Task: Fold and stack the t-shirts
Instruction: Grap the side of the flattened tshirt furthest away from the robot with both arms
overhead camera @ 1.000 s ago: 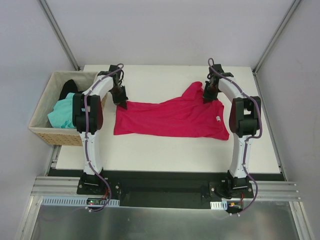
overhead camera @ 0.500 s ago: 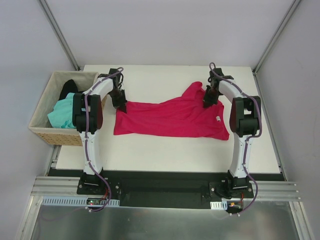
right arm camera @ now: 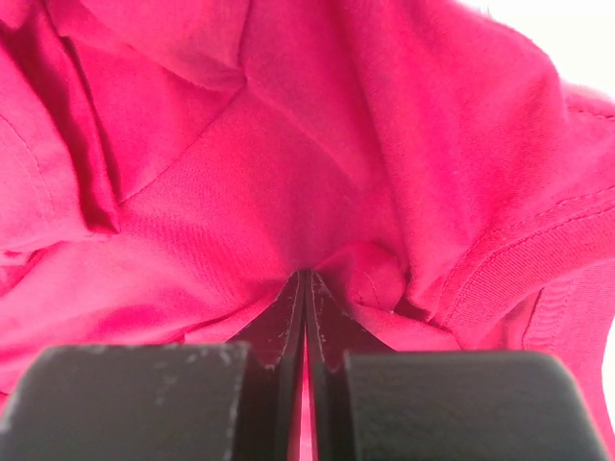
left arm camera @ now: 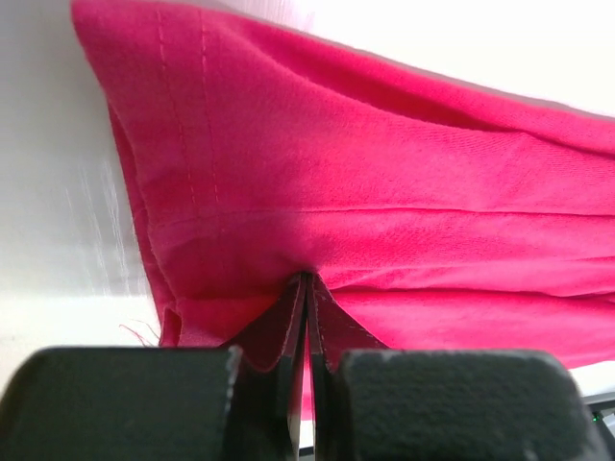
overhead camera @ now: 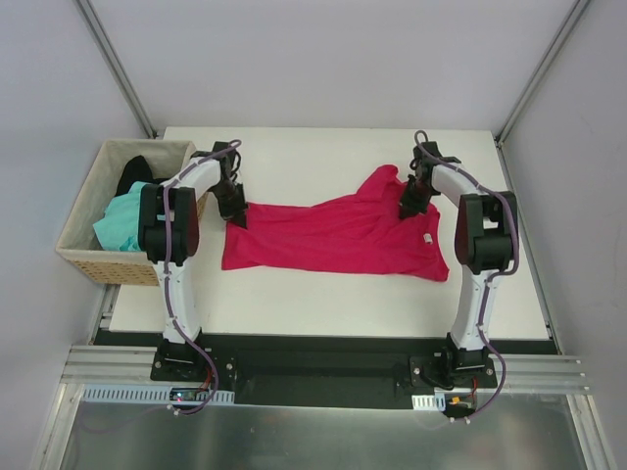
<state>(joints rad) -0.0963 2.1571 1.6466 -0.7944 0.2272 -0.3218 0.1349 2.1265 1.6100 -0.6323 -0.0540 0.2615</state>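
A crimson t-shirt [overhead camera: 333,235] lies spread across the middle of the white table, its hem end to the left. My left gripper [overhead camera: 236,213] is shut on the shirt's far-left corner; the left wrist view shows the cloth [left arm camera: 365,192] pinched between the black fingers [left arm camera: 135,403]. My right gripper [overhead camera: 409,206] is shut on the shirt near its far-right shoulder, with bunched cloth [right arm camera: 288,173] caught between its fingers [right arm camera: 461,403]. A mint-green t-shirt [overhead camera: 122,223] and a black t-shirt [overhead camera: 133,173] lie crumpled in the basket.
A tan wicker basket [overhead camera: 80,211] stands off the table's left edge, beside the left arm. The white table [overhead camera: 323,294] has bare surface in front of and behind the shirt. Grey enclosure walls and metal posts surround it.
Both grippers have shifted slightly nearer with the shirt in them. The cloth between them is pulled a little straighter along its far edge.
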